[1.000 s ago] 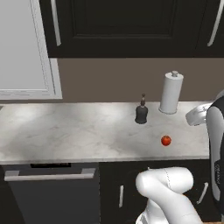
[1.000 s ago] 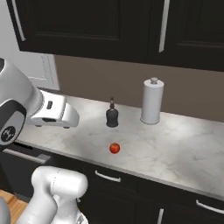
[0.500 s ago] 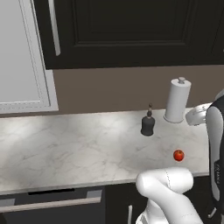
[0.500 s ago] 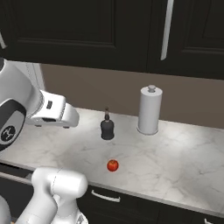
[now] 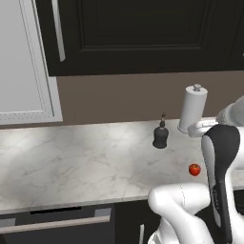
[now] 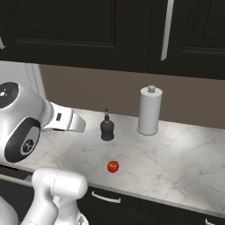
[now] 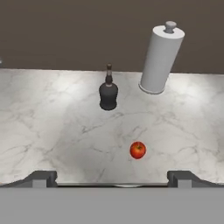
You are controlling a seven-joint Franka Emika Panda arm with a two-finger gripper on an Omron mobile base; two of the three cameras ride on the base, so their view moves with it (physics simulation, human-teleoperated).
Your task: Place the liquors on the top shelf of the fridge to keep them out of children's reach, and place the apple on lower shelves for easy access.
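A white paper towel roll (image 5: 192, 110) stands upright on the marble counter (image 5: 71, 162) near the brown back wall (image 6: 88, 90). Black panelled cabinets (image 6: 88, 30) hang above the counter; a dishwasher front (image 5: 57, 226) sits below it.

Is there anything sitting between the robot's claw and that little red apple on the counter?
Nothing visible. In the hand view the apple lies on bare marble ahead of the open gripper; the dark bottle and paper towel roll stand farther back.

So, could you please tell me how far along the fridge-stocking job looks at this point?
Nothing looks done yet. The dark liquor bottle stands on the marble counter beside the paper towel roll, and the apple lies nearer the counter edge. The end effector is open, holding nothing. Everything remains: bottles to the top shelf, apple lower down.
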